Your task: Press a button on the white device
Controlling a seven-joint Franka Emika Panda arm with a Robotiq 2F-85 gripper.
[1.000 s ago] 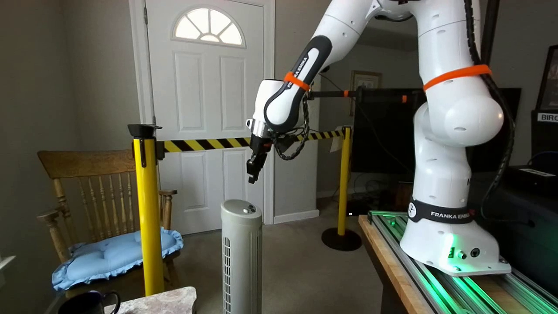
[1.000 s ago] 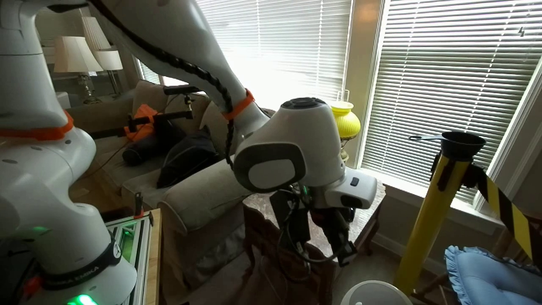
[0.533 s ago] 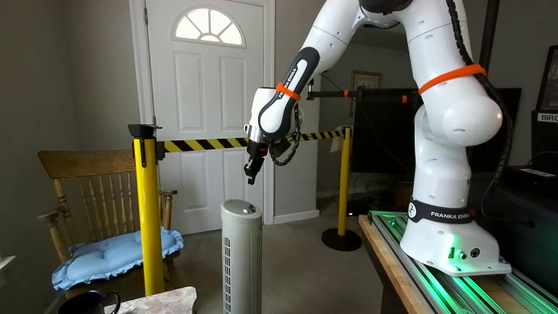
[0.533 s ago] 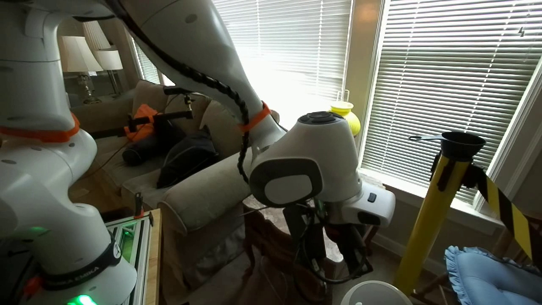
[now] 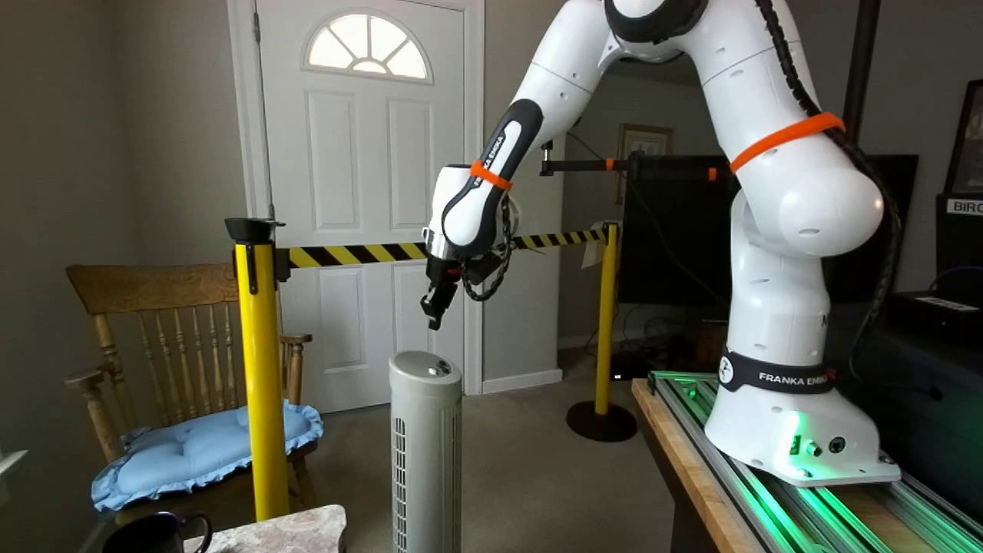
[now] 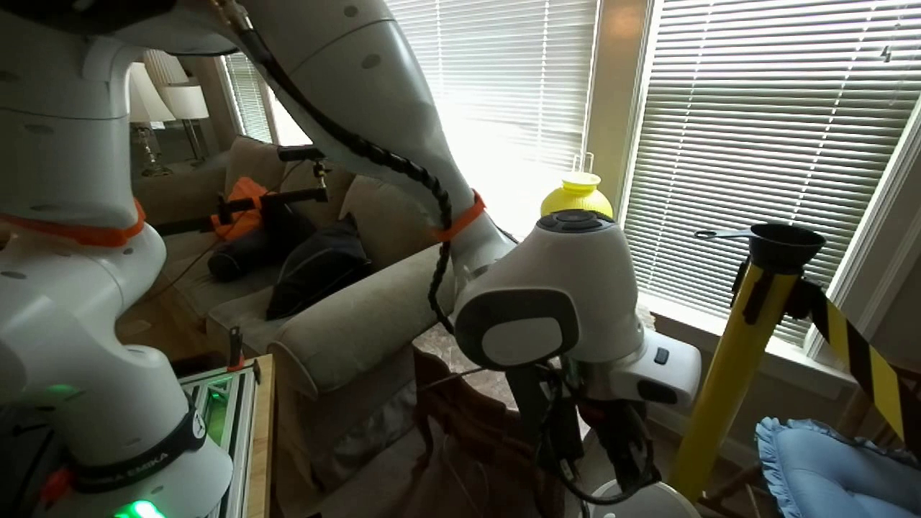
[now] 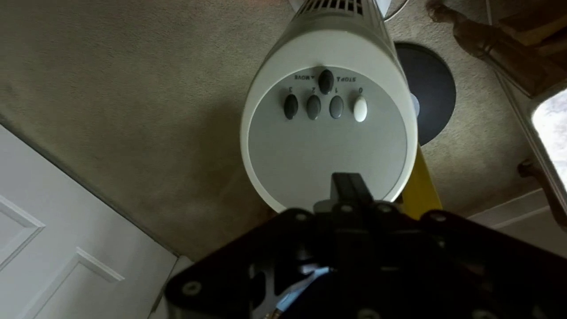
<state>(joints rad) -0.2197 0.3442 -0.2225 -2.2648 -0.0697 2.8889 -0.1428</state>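
Sinking lower and reaching farther out than a second ago, one white robot arm (image 5: 749, 96) is leaning from its wooden bench (image 5: 686, 461), presumably to be working from above. Two yellow posts (image 5: 263, 384) are standing in an exterior view, joined by one striped tape (image 5: 361, 254), probably fencing off the space. One pale tower fan (image 5: 426, 453), the white device, is standing upright between the nearer post and the bench there, its round top (image 7: 328, 146) facing up. One black hand (image 7: 350, 179) is hovering just over that top, with a gap showing; its two fingers (image 7: 341, 186) are lying together, nothing between them, likely making a single narrow tip for pressing. In the wrist view, five oval buttons (image 7: 313, 107) are sitting away from the fingers: one dark button (image 7: 326, 82) alone beyond a row of four, one of them white.
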